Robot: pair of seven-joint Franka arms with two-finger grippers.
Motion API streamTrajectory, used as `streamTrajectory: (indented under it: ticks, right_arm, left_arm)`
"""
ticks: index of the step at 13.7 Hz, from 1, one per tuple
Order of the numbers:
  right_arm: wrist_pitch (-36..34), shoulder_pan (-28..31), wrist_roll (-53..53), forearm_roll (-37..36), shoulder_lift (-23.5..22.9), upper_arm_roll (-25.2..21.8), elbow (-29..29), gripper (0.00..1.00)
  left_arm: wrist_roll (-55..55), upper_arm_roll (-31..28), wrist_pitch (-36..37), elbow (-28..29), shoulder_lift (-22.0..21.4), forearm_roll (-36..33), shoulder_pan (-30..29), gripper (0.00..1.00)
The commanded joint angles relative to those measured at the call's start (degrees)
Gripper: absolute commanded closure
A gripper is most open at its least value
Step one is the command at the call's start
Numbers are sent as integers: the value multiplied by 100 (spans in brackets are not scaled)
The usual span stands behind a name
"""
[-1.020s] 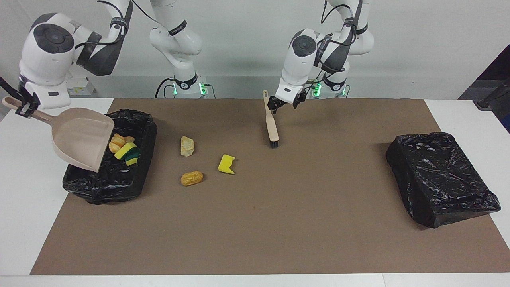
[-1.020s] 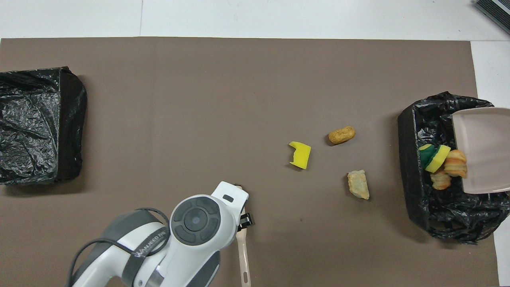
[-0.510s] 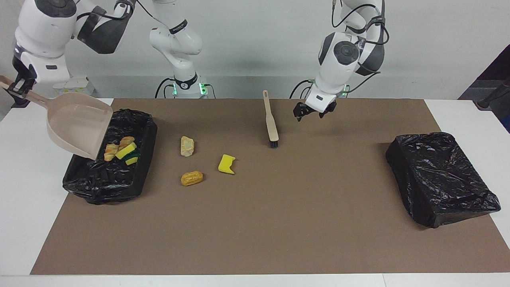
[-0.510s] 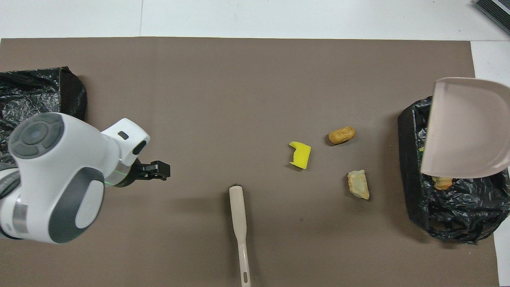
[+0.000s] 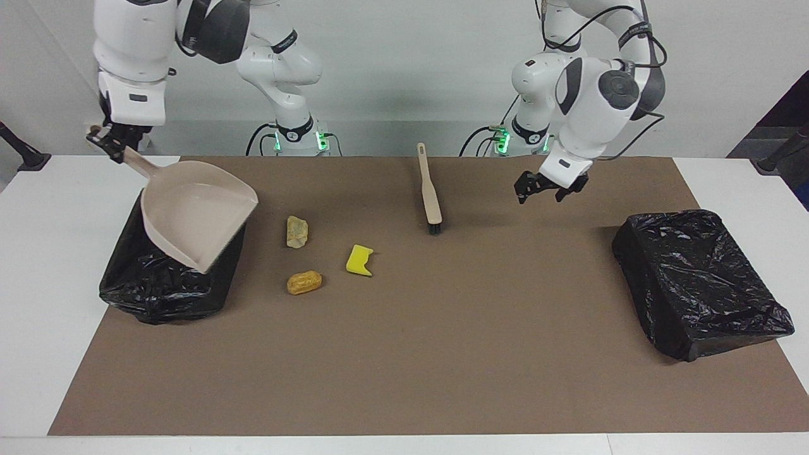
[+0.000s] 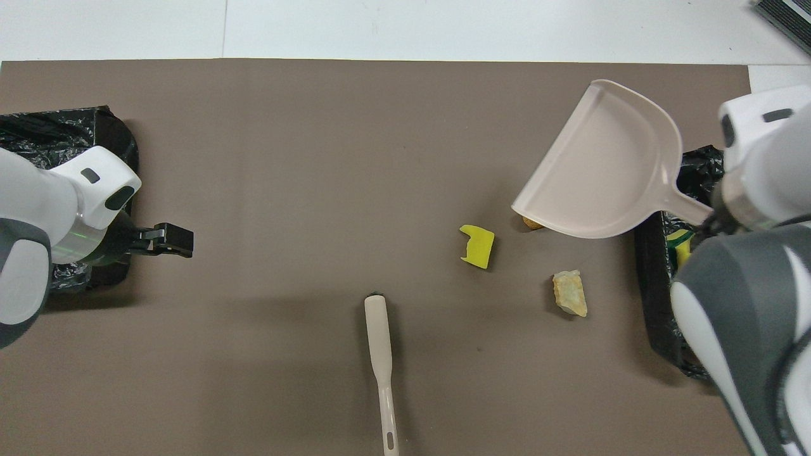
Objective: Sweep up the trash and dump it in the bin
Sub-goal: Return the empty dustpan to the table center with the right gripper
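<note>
right pincer [image 5: 109,140] clenched on the dustpan [image 5: 193,215] handle, up over the bin [image 5: 158,287]; left pincer [image 5: 541,186] released, hovering over the mat [image 5: 442,328] near the other bin.

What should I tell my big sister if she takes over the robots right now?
Right gripper: shut on the dustpan handle, pan raised over the mat beside the bin at the right arm's end.
Left gripper: open, empty, in the air over the mat, near the other bin.
Brush lies on the mat.
Done: some trash is in the first bin; a sponge shows there.
Left: sponge chunk, bread roll, pale lump on the mat.
</note>
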State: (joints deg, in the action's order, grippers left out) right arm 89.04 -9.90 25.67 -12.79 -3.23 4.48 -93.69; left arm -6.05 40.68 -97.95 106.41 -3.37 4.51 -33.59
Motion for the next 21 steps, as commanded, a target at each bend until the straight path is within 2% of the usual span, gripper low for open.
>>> streamTrajectory:
  ticks: [1,4,8,12,18,19,21]
  right_arm:
    - [139,-485,-1857,696,-546,-26,184,100]
    - [763,-1004,-3108,1032,-977,-26,246,100]
    - [1063,-1260,-3787,1523,-1442,-26,570,100]
    - [1580,-1646,-4929,1604,-1794,-26,641,100]
    - [1731,-1981,-6143,1804,-2752,-26,1625,100]
    - [1809,-1990,-6170,1893,-2823,-17,1669,100]
    - [2012,-2103,-6337,1911,-2937,-17,1678,100]
  left_arm:
    - [-19,81,329,-472,425,-257,-25,0]
    - [-19,72,259,-472,434,-257,-25,0]
    - [42,37,250,-498,434,-257,-156,0]
    - [174,28,452,-753,522,-266,-236,0]
    - [209,28,786,-1245,470,-459,-192,0]
    - [314,-111,803,-1245,452,-468,-44,0]
    - [612,-1170,813,-1245,320,-477,832,0]
